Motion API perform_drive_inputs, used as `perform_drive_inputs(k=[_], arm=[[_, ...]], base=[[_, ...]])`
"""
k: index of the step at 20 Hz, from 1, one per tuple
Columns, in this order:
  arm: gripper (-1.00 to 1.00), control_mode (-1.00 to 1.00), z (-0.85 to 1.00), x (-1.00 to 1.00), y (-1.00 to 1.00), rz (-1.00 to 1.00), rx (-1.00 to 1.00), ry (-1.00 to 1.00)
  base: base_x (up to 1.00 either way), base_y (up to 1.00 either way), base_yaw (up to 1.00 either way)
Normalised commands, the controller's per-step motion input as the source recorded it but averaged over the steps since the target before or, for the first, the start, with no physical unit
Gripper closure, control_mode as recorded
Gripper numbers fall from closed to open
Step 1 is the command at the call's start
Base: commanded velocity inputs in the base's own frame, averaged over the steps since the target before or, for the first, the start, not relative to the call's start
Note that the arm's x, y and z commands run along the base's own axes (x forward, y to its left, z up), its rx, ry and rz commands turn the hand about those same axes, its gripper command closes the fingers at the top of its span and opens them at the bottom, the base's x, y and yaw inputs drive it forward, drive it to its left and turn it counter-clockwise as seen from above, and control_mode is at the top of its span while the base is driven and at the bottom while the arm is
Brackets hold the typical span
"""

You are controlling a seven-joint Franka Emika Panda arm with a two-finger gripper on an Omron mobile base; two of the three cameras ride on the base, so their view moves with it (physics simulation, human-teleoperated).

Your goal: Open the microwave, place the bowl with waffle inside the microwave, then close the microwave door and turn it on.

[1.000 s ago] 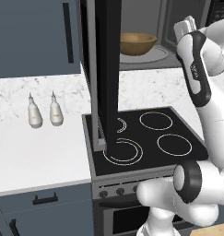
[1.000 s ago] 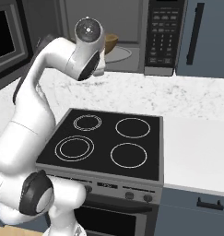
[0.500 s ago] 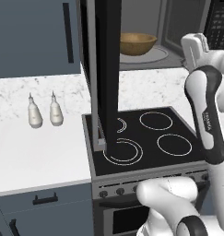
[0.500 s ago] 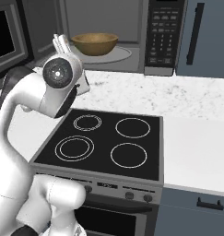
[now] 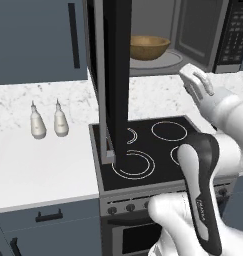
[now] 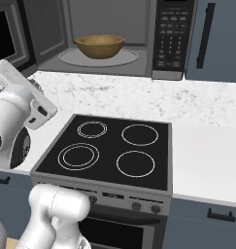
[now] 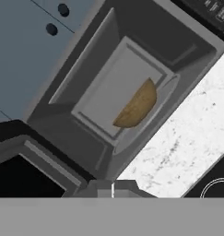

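Observation:
The microwave (image 6: 170, 34) hangs open above the stove. Its door (image 5: 115, 85) is swung out toward me over the stove's left side, and shows as a dark panel (image 6: 5, 34) at the left edge. The brown wooden bowl (image 5: 149, 47) (image 6: 100, 46) (image 7: 137, 106) rests on the glass turntable (image 6: 126, 58) inside the cavity; its rim hides the waffle. My gripper (image 5: 188, 77) hangs in front of the cavity, above the stove and well back from the bowl. Its tips (image 7: 112, 189) meet, shut on nothing.
A black four-ring stove (image 6: 109, 148) lies below the microwave. Two white bottles (image 5: 47, 121) stand on the white marble counter (image 5: 38, 165) to its left. More counter (image 6: 207, 146) runs to the right, with blue-grey cabinets (image 5: 38, 35) behind.
The arm has drawn back from the microwave opening and dropped lower over the stove. The bowl stays on the turntable, now unblocked in the right base view.

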Motion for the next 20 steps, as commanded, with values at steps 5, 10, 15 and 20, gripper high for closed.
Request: perform_drive_inputs(k=[5, 10, 15, 20], arm=[[1.00, -1.00, 0.00, -1.00, 0.72, -0.01, -0.27, -0.19], [1.00, -1.00, 0.06, -1.00, 0.46, -0.10, -0.14, -0.07], [1.00, -1.00, 0.00, -0.99, 0.76, -0.14, -0.20, -0.02], [1.00, -1.00, -0.18, -0.47, 1.00, -0.24, -0.24, 0.04]], base=[[0.00, 0.00, 0.00], [0.00, 0.00, 0.00], [0.00, 0.00, 0.00], [0.00, 0.00, 0.00]])
